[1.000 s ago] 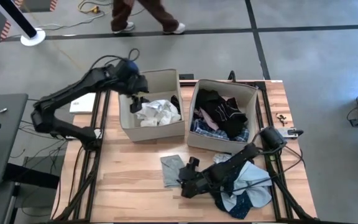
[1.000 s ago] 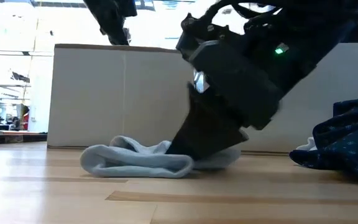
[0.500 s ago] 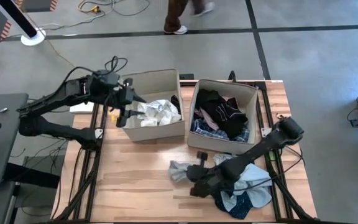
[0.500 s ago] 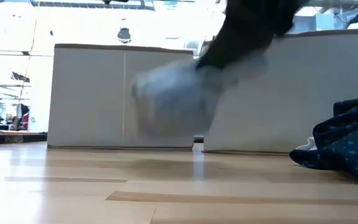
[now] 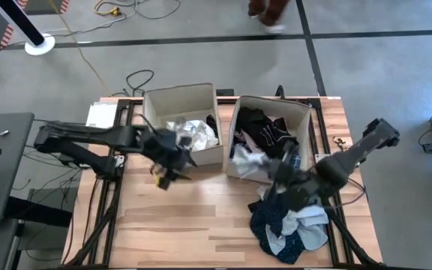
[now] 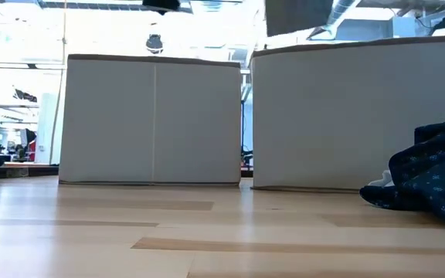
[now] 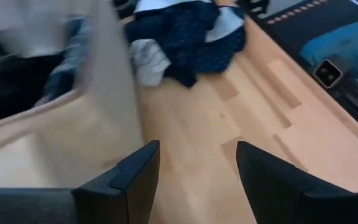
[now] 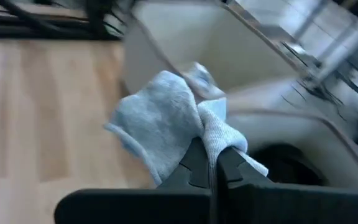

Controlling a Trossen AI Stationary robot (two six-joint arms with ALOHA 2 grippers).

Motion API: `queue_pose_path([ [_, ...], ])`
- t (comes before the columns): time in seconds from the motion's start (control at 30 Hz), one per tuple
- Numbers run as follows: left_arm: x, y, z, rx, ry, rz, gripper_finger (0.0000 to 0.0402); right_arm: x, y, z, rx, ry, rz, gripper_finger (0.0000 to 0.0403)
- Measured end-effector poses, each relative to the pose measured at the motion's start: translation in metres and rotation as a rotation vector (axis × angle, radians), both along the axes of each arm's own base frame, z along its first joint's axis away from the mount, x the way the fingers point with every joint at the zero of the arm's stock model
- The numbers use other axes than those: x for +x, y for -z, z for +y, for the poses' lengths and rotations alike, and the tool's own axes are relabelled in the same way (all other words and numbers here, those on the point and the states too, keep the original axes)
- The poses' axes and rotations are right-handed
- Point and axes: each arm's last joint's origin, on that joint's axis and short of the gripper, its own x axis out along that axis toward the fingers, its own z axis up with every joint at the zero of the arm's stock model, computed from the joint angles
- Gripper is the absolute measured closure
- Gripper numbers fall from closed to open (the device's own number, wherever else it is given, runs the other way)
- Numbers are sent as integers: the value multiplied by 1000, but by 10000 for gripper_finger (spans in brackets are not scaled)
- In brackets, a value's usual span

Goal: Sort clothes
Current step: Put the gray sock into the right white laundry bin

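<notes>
the right end effector is clamped on a light grey garment, lifted at the near edge of the right fabric box. the left end effector, fingers apart and empty, hangs over the worktop near the left fabric box. a navy dotted garment lies near right.

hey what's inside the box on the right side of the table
The right box holds a pile of dark garments, with blue plaid fabric at its front edge. Whatever lies beneath them is covered.
</notes>
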Motion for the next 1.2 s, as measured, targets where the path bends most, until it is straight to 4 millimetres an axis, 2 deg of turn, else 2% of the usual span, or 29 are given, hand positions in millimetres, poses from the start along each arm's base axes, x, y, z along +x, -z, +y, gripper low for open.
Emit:
queue_pose_path([
  [0.17,42,28,-31,21,111,-55,194,-15,-2,-33,-8,119,91,402],
  [0.37,95,68,-62,83,175,-186,194,-25,-3,-62,98,201,192,401],
  [0.6,145,99,-73,115,136,-311,194,-26,1,-75,166,250,271,401],
  [0.97,207,156,-91,76,198,-242,194,-25,11,-102,340,337,393,395],
  [1.07,220,166,-94,70,195,-240,194,-24,15,-106,344,339,409,358],
  [1.2,234,172,-100,73,207,-257,194,-23,16,-101,337,308,415,250],
])
